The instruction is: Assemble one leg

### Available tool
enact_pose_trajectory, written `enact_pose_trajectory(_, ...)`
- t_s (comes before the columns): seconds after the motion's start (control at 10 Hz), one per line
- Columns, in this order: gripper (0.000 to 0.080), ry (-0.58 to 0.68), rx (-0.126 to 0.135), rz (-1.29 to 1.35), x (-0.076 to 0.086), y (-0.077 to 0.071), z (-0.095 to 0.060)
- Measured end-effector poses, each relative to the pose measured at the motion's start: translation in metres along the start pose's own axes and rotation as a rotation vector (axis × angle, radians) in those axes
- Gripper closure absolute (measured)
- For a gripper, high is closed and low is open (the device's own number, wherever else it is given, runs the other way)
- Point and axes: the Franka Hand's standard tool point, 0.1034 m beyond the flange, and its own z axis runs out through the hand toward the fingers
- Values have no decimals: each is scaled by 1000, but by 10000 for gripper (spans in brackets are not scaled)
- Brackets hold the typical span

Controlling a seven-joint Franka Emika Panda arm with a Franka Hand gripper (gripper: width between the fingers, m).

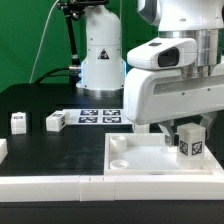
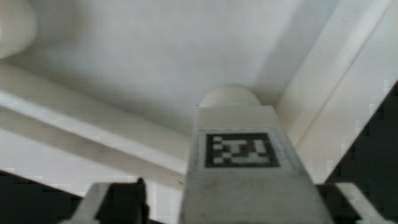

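My gripper is at the exterior view's right, closing on a leg, a small white block with a black-and-white tag facing the camera. The leg is upright over the front right part of the large white panel. I cannot tell whether the leg's lower end touches the panel. In the wrist view the leg fills the middle between my gripper's dark fingers, its rounded end pointing at the panel. Two more legs lie on the black table at the exterior view's left.
The marker board lies behind the panel, near the arm's white base. A white part shows at the exterior view's left edge. A long white rail runs along the front of the table.
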Motion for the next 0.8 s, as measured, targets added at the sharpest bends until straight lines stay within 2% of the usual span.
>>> enact_pose_trajectory(0.1,511,0,0,17,0,0,0)
enact_pose_trajectory(0.4,508,1,3,134,0,0,0)
enact_pose_trajectory(0.8,508,0,12,629,1,-5,0)
